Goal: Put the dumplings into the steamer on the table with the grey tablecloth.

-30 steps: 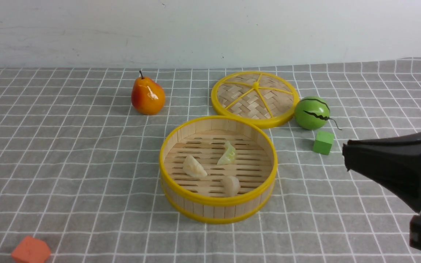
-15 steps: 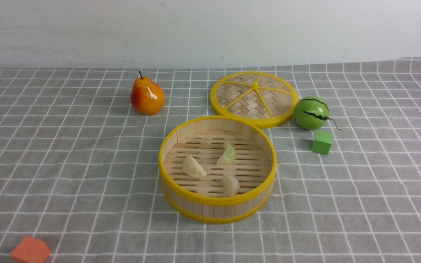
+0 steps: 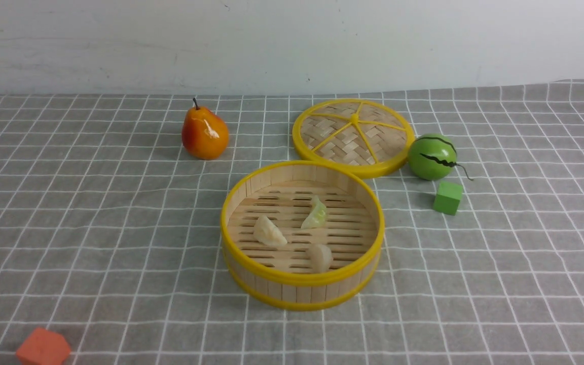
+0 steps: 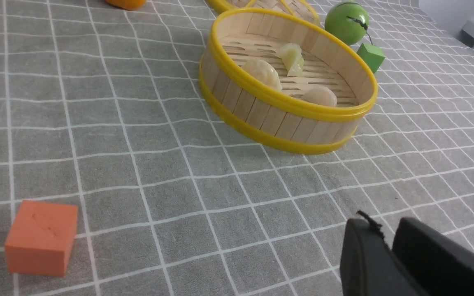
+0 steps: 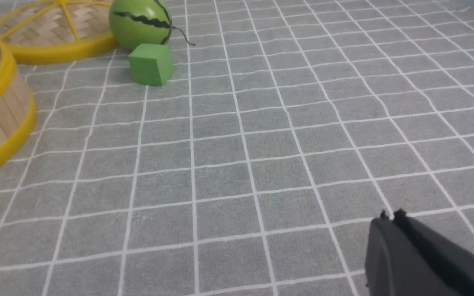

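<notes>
The task looks finished. All three dumplings lie on the slatted floor of the steamer, which stands open just right of centre in the front view, on the grey tablecloth covering the desk. No dumpling is seen on the cloth, so I judge nothing is left to carry. At most the lid might go back on, which the task does not ask for.

By count:
- **Dumplings:** three. Two are cream-white, one at the basket's left and one against the near wall. The third is pale green, towards the back.
- **Steamer:** one.
- **Woven lid:** one, flat on the cloth above and right of the steamer and just beside its rim.
- **Pear:** one, upper left of centre.
- **Striped green ball:** one, right of the lid.
- **Green cube:** one, below the ball.
- **Orange block:** one, in the lower left corner.

Neither arm shows in the front view. In the wrist views the left fingers and right fingers each hang over bare cloth, well apart from the steamer. Only their tips show, but the left pair appears slightly open and the right pair pressed together, with nothing between them.
</notes>
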`<state>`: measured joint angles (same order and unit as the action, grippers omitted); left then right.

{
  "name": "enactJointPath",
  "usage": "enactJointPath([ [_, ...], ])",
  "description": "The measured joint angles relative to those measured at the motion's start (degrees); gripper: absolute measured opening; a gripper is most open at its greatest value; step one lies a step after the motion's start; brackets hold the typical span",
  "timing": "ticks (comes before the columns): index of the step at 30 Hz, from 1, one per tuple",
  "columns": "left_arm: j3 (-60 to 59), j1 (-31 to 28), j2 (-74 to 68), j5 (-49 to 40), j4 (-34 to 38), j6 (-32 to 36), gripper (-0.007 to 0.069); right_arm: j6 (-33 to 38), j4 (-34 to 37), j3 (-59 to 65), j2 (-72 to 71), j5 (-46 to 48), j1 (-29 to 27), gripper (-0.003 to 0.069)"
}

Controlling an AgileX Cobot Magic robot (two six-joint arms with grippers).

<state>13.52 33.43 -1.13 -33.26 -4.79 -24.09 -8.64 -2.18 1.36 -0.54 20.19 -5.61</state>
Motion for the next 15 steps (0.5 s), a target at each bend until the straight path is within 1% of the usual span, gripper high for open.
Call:
enactJointPath([
  [5,0.0,0.0,0.0,0.0,0.0,0.0,0.0109,0.0,-0.1,-0.3,0.0,1.3,2.6,-0.001],
  [15,0.0,0.0,0.0,0.0,0.0,0.0,0.0119,-0.1,-0.2,-0.3,-0.1,1.4,2.9,-0.0008],
])
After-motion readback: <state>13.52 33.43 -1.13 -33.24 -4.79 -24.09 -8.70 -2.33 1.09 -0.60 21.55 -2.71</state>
